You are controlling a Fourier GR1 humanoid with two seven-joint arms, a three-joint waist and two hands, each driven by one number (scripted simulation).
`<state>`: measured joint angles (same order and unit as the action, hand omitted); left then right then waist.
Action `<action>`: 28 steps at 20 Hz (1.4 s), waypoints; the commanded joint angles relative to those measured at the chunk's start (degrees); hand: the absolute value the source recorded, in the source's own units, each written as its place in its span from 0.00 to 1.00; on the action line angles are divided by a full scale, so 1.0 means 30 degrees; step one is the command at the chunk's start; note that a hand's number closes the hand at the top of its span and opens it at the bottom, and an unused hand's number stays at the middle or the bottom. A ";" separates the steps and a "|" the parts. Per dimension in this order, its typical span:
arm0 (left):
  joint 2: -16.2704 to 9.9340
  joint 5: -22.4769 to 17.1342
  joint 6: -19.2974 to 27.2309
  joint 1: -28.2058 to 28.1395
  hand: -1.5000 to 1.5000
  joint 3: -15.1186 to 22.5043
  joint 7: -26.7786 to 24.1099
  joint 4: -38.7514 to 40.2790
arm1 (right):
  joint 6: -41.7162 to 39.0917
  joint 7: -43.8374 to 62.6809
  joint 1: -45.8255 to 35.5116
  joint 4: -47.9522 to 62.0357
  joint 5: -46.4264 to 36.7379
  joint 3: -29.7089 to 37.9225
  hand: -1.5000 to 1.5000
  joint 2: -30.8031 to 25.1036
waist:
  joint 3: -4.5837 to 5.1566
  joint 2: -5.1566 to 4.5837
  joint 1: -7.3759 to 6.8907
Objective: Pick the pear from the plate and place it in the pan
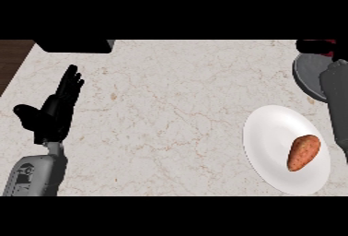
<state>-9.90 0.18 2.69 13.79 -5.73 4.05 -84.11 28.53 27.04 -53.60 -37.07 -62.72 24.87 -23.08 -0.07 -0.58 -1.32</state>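
- My left hand (58, 108) rested open at the left side of the marble counter (170, 106), fingers straight and pointing up, thumb spread to the left; it touched nothing
- My right forearm (335, 103) ran along the right edge, reaching over the grey pan (307, 76) at the upper right; its hand (316, 46) showed only as a dark shape at the top corner, so I could not tell how its fingers stood
- The white plate (272, 138) lay just below the pan; an orange-brown, pear-like fruit (303, 152) lay on its right half, apart from both hands
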 commanded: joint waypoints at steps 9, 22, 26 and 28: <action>-0.0291 -0.0198 -0.0336 0.1206 0.50 -0.0191 0.0303 0.0323 | 0.3031 -0.4756 0.1569 0.6226 0.0790 0.2224 1.00 -0.4880 | -0.0091 -0.0411 -0.0570; 0.0369 0.0264 0.0078 0.0823 0.50 0.0310 -0.0301 0.0443 | -0.1621 -0.9159 0.2063 0.8656 0.6004 0.6583 0.00 -0.5146 | -0.0228 -0.0538 -0.0605; 0.0266 0.0104 -0.0070 0.1063 0.50 0.0355 0.0342 -0.0027 | -0.1548 -1.0405 0.2640 0.8852 0.6164 0.6739 0.00 -0.4906 | -0.0175 -0.0525 -0.0944; 0.0181 -0.0222 -0.0551 0.0588 0.50 0.0386 0.0185 -0.0355 | -0.0721 -1.1166 0.2733 0.8440 0.6566 0.7167 0.00 -0.4867 | -0.0204 -0.0581 -0.1232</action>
<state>-9.17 -0.10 1.74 16.12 -4.69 4.75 -84.49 25.52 -2.43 -46.28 -11.36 -45.17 44.41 -38.29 -0.67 -2.18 -4.36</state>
